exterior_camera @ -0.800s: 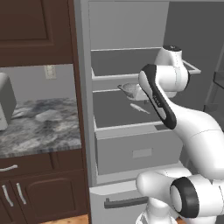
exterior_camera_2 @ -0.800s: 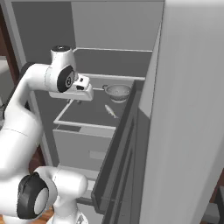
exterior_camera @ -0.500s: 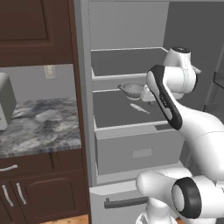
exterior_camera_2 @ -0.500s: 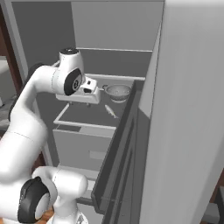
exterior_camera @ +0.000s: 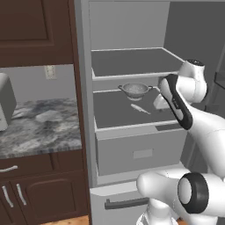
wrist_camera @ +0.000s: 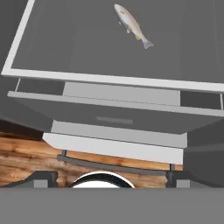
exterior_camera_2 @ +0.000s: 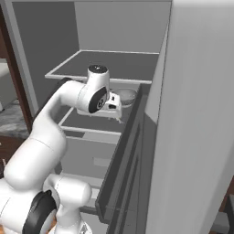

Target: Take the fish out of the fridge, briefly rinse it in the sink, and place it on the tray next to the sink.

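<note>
The fish point(exterior_camera: 141, 108) is being approached on the middle fridge point(exterior_camera: 132, 70) shelf, mid-shelf; the gripper point(exterior_camera_2: 118, 112), its opening indiscernible, must be lowered over it

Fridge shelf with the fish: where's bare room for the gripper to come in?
Left and front of the fish: bare shelf out to the front lip. The upper shelf is bare too. Crowded at the back, where the colander sits, and on the right, where the arm reaches in.
</note>
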